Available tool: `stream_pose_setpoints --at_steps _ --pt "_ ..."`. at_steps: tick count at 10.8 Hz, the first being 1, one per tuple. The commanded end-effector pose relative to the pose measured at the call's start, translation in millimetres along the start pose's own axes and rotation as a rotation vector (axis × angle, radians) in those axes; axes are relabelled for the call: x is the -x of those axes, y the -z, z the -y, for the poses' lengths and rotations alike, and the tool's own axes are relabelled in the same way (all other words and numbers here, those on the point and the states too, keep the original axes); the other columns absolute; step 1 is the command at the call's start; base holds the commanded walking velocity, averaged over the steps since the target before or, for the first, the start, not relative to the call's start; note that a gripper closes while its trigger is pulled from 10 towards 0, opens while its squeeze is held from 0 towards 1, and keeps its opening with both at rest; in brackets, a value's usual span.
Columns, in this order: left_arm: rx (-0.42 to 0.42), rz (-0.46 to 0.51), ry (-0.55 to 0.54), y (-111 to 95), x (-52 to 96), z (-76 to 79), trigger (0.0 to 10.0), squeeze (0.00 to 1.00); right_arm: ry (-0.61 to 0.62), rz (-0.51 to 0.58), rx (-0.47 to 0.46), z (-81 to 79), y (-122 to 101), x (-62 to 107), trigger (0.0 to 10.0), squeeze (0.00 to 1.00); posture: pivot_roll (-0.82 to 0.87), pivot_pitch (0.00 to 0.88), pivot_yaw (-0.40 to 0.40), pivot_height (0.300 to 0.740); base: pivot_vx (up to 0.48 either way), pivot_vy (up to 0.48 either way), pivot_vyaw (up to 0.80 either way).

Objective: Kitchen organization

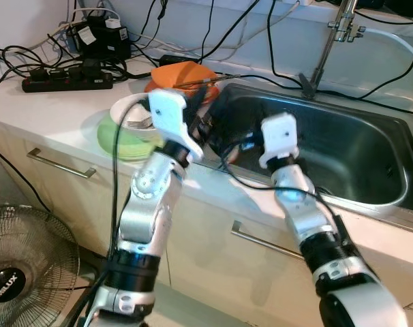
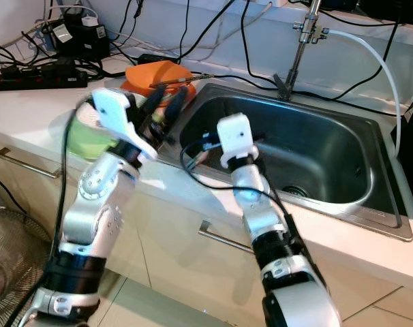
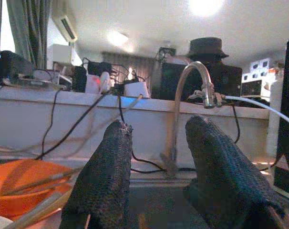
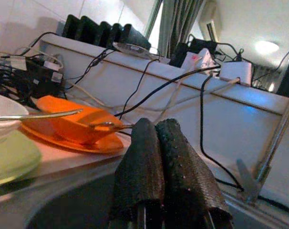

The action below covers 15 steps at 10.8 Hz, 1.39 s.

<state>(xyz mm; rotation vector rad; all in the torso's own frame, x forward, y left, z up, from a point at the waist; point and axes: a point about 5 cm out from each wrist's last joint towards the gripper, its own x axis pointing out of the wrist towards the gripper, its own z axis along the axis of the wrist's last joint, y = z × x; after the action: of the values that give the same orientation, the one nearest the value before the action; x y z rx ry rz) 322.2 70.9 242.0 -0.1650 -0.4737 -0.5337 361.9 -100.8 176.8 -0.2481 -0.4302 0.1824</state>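
Note:
An orange bowl on an orange plate stands at the sink's back left corner, with thin utensils across it. Beside it a white bowl holding a metal utensil rests on a green plate. My left gripper is raised over the counter edge between the bowls and the sink; its fingers stand apart, open and empty. My right gripper hangs over the left part of the steel sink, fingers pressed together with nothing between them, pointing towards the orange bowl.
A faucet with a white hose rises behind the sink. A black power strip and tangled cables crowd the back of the counter. Drawer handles run below the counter, and a floor fan stands at the lower left.

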Motion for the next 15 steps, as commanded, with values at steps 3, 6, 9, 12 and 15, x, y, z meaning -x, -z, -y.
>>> stream_pose_setpoints --at_steps 3,6,9,12,15 --pt "-0.03 0.007 -0.022 2.0 -1.9 0.0 10.0 0.0 0.008 0.021 -0.014 5.1 -5.2 -1.6 0.0 0.0 0.09 0.0 -0.028 0.74 0.0 0.0 0.0" --pt "-0.022 0.004 -0.034 4.6 -1.0 -1.8 10.0 0.0 0.037 -0.015 0.001 9.7 -0.1 -0.3 10.0 0.0 0.09 0.0 -0.028 0.74 0.0 0.0 0.0" --pt "-0.058 -0.042 -0.075 17.8 6.0 -8.7 10.0 0.0 0.08 -0.023 -0.051 15.5 -0.8 -1.3 10.0 0.0 0.09 0.0 -0.026 0.74 0.0 0.0 0.0" --pt "-0.142 -0.035 -0.124 15.3 6.5 -20.5 10.0 0.0 0.131 0.009 -0.165 27.9 -14.6 -6.9 10.0 0.0 0.09 0.0 -0.032 0.74 0.0 0.0 0.0" --pt "-0.218 -0.065 -0.135 20.6 10.4 -24.4 10.0 0.0 0.15 -0.025 -0.247 29.6 -10.5 1.2 10.0 0.0 0.09 0.001 -0.033 0.74 0.0 0.0 0.0"
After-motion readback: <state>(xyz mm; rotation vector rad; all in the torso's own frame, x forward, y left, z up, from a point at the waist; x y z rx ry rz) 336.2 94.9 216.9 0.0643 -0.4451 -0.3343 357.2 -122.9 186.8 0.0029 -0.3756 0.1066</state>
